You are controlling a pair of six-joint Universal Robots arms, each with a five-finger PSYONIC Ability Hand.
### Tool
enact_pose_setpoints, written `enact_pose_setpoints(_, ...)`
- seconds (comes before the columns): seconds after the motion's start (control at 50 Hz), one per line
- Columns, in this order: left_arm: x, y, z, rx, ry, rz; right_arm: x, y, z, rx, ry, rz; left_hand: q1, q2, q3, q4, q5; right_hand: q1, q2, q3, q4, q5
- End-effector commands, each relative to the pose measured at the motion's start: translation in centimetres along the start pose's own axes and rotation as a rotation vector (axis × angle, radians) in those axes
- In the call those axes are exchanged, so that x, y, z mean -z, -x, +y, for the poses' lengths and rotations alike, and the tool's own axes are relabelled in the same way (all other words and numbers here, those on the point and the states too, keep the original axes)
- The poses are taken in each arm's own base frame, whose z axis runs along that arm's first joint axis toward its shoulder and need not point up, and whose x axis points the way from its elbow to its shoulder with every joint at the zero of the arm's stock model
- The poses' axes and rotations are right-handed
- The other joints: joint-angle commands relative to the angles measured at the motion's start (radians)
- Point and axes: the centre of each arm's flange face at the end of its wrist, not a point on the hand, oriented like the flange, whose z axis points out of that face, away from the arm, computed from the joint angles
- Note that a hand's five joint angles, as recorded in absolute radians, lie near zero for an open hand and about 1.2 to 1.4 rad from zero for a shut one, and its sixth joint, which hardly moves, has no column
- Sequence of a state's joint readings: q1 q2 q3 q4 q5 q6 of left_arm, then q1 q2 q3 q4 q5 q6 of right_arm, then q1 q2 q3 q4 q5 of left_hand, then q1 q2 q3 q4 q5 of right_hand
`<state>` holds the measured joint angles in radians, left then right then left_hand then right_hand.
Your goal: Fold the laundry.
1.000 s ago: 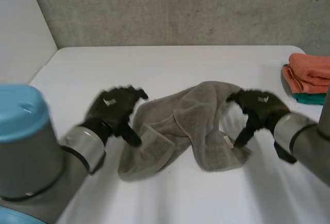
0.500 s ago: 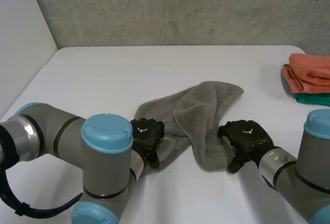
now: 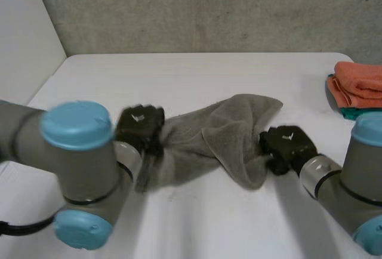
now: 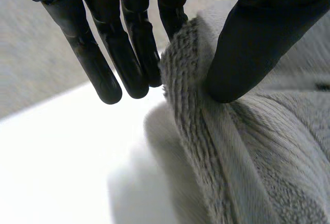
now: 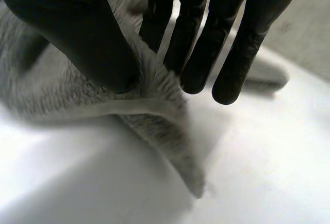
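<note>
A crumpled grey towel (image 3: 221, 136) lies on the white worktop (image 3: 197, 74). At the towel's left end, the left hand (image 3: 138, 129) pinches a thick edge fold between thumb and fingers (image 4: 129, 53). At its right end, the right hand (image 3: 286, 148) grips the edge the same way. Well right of the towel sit folded orange cloths (image 3: 358, 83) on a teal cloth (image 3: 360, 114).
</note>
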<state>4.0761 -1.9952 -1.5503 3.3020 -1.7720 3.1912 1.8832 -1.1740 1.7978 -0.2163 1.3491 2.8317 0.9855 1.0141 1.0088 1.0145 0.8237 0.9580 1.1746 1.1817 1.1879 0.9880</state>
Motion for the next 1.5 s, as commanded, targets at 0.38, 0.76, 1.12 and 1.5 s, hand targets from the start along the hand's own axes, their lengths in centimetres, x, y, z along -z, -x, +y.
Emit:
enact_pose_setpoints(0.38, 4.3, 10.3, -10.5, -0.104, -0.221, -0.06, 8.4, -7.4, -16.7, 0.43, -0.074, 0.163, 0.194, 0.165, 0.171, 0.165, 0.181, 0.438, 0.222, 0.215, 0.208, 0.234)
enact_pose_setpoints(0.76, -8.6, 12.6, -10.8, -0.21, -0.331, -0.093, -4.6, -8.6, -18.4, 0.423, -0.167, 0.34, 0.252, 0.224, 0.229, 0.223, 0.239, 0.438, 0.222, 0.215, 0.208, 0.234)
enact_pose_setpoints(1.12, -8.0, 15.5, -22.8, -0.165, -0.969, -0.267, -0.9, -11.5, -30.8, 0.395, -0.806, 0.683, 0.411, 0.382, 0.387, 0.382, 0.398, 0.438, 0.222, 0.215, 0.208, 0.234)
enact_pose_setpoints(1.5, -6.7, 12.1, 1.8, -0.099, -0.224, -0.005, -4.8, -3.2, -5.6, 0.344, -0.049, 0.088, 0.411, 0.382, 0.387, 0.382, 0.398, 0.438, 0.222, 0.215, 0.208, 0.234)
